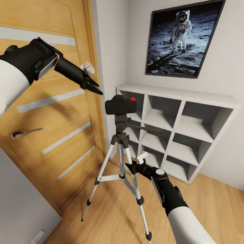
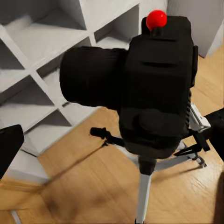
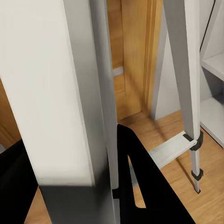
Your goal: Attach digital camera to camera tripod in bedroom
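**Ana:** One camera, one stand, and they look joined: the digital camera sits on the black head of the camera tripod, red dot up, lens toward the shelf side.

**Ben:** Where is it from the left hand?

**Ana:** Just below and beyond its fingertips, apart from them. That hand holds nothing; its fingers taper together to a point in the head view, but I read it as open, since the wrist view shows only one dark finger at the edge and the camera straight ahead.

**Ben:** And the right hand?

**Ana:** Low, right against the stand's upper legs, below the pan handle. Its wrist view looks along a silver leg pressed close between dark fingers, so I judge it grips that leg, but the contact itself isn't plain.

**Ben:** How would the camera handle?

**Ana:** Stiff, small, probably light, with smooth hard sides. I'd take it across the body, either side of the red dot, not by the lens barrel. The stand is the touchy part: tall, thin-legged, top-loaded, easy to tip with a sideways push.

**Ben:** Surroundings?

**Ana:** Beyond the camera from the left hand stands a grey cube shelf against the wall, with an astronaut poster above it. Beside that hand is the oak door; wood floor lies under the stand's feet.
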Tool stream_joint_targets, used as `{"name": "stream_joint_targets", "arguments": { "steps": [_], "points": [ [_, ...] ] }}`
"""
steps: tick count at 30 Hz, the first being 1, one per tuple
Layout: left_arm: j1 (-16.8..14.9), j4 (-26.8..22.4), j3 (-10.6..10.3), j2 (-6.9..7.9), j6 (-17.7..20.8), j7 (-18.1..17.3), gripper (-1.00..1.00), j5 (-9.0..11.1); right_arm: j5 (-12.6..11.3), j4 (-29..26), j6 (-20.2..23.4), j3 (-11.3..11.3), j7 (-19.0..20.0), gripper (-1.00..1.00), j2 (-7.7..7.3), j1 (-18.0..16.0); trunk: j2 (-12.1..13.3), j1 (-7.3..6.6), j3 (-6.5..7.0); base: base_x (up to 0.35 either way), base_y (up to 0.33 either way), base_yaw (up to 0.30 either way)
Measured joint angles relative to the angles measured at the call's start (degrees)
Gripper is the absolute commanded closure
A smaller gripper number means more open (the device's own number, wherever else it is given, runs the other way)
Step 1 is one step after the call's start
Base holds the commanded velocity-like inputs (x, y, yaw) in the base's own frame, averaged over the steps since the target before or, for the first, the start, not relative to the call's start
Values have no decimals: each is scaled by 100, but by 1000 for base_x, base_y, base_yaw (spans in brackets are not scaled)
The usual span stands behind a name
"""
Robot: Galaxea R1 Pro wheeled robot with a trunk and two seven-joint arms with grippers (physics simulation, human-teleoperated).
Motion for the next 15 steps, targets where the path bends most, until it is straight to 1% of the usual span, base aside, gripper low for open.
{"name": "stream_joint_targets", "arguments": {
  "steps": [3, 4, 7, 10, 15],
  "points": [
    [0, 4, 418, 174, 22, 81, -100, 21, -2, 0, 1, 1, -2, 100, 1, 1, 0, 0, 0, 0, 0, 0],
    [0, -3, 599, 269, 26, 108, -100, 21, -1, 2, -1, 0, -2, 100, 0, -1, 0, 0, 0, 0, 0, 0],
    [0, -42, 796, 380, 8, 131, -100, 13, -2, 1, -3, 0, -3, 100, 0, 1, 0, 0, 0, 0, 0, 0],
    [0, -71, 860, 412, -3, 132, -100, 8, 1, 2, -4, 1, -3, 100, 2, 1, 0, 0, 0, 0, 0, 0],
    [14, -96, 902, 423, 31, 129, -100, -5, 0, 1, -5, 1, -2, 100, -1, 0, 0, 0, 0, 0, 0, 0]
  ]
}}
